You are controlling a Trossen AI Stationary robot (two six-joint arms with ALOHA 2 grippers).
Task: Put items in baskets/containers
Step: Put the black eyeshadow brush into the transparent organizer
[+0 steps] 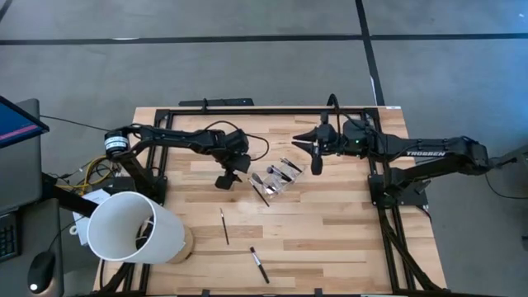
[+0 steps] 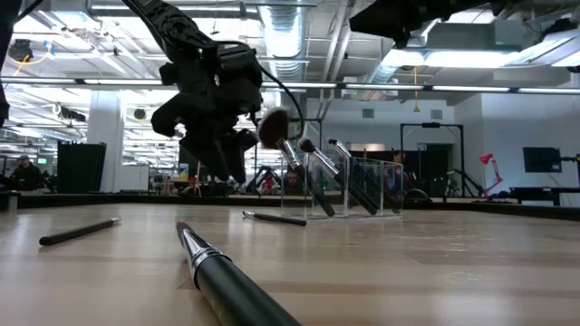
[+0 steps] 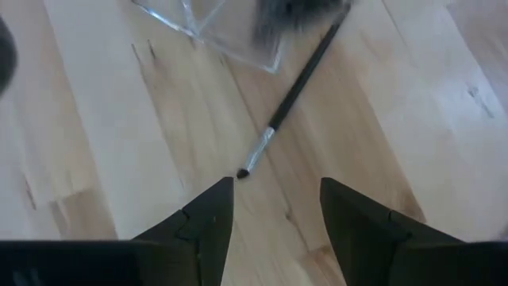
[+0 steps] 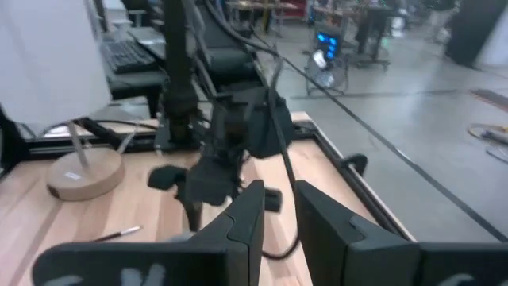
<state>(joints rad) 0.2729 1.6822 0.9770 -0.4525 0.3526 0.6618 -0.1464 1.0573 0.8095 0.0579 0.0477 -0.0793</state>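
Observation:
A clear container (image 1: pixel 278 176) (image 2: pixel 353 186) stands mid-table. Several brushes (image 2: pixel 290 145) lean out of it. Beside it a thin brush (image 1: pixel 260 191) (image 3: pixel 295 87) lies flat on the wood, its small dark tip (image 3: pixel 242 173) pointing away from the container. My left gripper (image 1: pixel 224 180) (image 3: pixel 274 199) hovers open above that tip end and slants down, one finger on either side, touching nothing. Two more brushes (image 1: pixel 223 225) (image 1: pixel 259 264) lie nearer the front edge. My right gripper (image 1: pixel 301 140) (image 4: pixel 278 214) is held high and level to the right of the container, a narrow gap between its fingers and nothing showing in it.
A large white cylinder (image 1: pixel 132 227) on a round wooden base stands at the near left corner. A black frame rail (image 1: pixel 264 110) runs along the far edge and down both sides. Bare wood lies between the container and the front edge, apart from the two loose brushes.

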